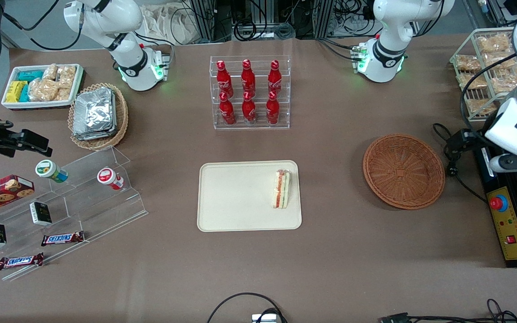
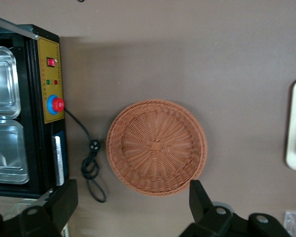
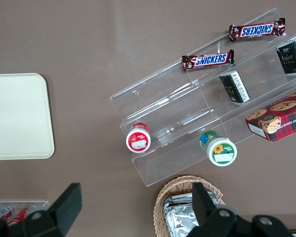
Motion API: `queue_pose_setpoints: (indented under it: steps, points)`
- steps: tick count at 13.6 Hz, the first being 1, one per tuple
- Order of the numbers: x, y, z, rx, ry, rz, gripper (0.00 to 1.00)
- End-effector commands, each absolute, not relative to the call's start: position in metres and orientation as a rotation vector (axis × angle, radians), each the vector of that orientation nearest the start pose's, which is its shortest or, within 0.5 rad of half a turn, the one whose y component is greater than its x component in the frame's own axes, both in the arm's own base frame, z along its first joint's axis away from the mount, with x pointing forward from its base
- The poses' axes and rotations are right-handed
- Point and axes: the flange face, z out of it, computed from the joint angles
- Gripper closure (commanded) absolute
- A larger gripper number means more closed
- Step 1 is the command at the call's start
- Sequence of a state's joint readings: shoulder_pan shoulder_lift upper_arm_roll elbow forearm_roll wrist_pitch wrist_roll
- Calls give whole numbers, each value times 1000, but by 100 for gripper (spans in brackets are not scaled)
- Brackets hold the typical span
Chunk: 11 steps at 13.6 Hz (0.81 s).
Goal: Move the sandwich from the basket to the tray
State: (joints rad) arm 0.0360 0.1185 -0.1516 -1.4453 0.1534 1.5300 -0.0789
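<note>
My gripper point(image 2: 130, 207) hangs high above the table toward the working arm's end, over the round basket point(image 2: 157, 147). My two black fingers point(image 2: 201, 200) are spread wide apart and pinch nothing; between them I see only the brown table covering point(image 2: 187, 49), the basket's rim and the end of a black cord.

The basket point(image 1: 404, 171) is a shallow bowl of reddish-brown woven wicker, its strands running out from a small square knot at the middle to a thick braided rim. Nothing lies in it.

The sandwich point(image 1: 282, 189) lies on the tray point(image 1: 236, 197), at the end of the tray closest to the basket. It is a narrow wedge of white bread in clear wrap, showing its edge upward with red-orange and green stripes of filling. The tray is flat, cream-beige and matte, a rectangle with rounded corners and a low rim; the rest of its surface is bare. Tray and basket sit well apart on the table.

Beside the basket, toward the working arm's end, stands a black box with a yellow panel point(image 2: 50, 81) bearing a red round button, and shiny metal pans point(image 2: 5, 123) set in it. A black cord point(image 2: 91, 165) with a plug curls on the table between that box and the basket. Farther from the front camera than the tray stands a clear acrylic rack of red bottles point(image 1: 249, 92).
</note>
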Motion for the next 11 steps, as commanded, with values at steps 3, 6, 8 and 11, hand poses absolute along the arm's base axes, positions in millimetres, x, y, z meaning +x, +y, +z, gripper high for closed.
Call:
queue_pose_setpoints:
  steps: [3, 6, 8, 11]
  points:
    - [541, -20, 629, -3018, 216, 47, 0]
    - [534, -21, 633, -3094, 192, 70, 0]
    - [533, -12, 635, -3123, 145, 70, 0]
    - [536, -13, 634, -3133, 161, 82, 0]
